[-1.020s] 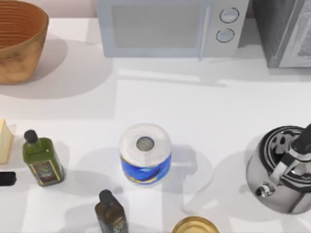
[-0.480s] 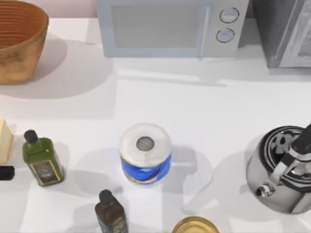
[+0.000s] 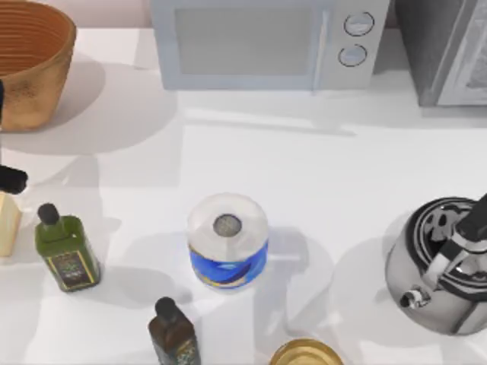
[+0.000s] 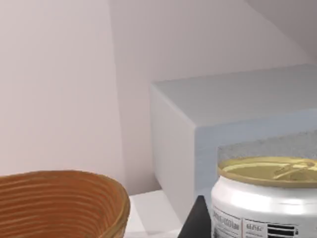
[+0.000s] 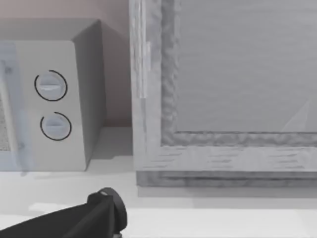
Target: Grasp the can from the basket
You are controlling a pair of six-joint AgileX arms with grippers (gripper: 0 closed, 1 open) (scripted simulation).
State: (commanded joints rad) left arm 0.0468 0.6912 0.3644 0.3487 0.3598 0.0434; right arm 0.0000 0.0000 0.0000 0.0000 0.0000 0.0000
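The can (image 4: 270, 198) is cut off by the lower and side edges of the left wrist view; whether the jaws touch it cannot be told. One dark finger (image 4: 197, 220) of the left gripper (image 3: 9, 179) pokes up just beside the can, mostly out of frame. The basket (image 3: 30, 65) is clipped by the top view's left edge, its floor unseen. The gold lid (image 3: 306, 353) is cropped below. The kettle (image 3: 441, 266) runs off the right.

Can (image 4: 265, 203) label print (tiny): unreadable.
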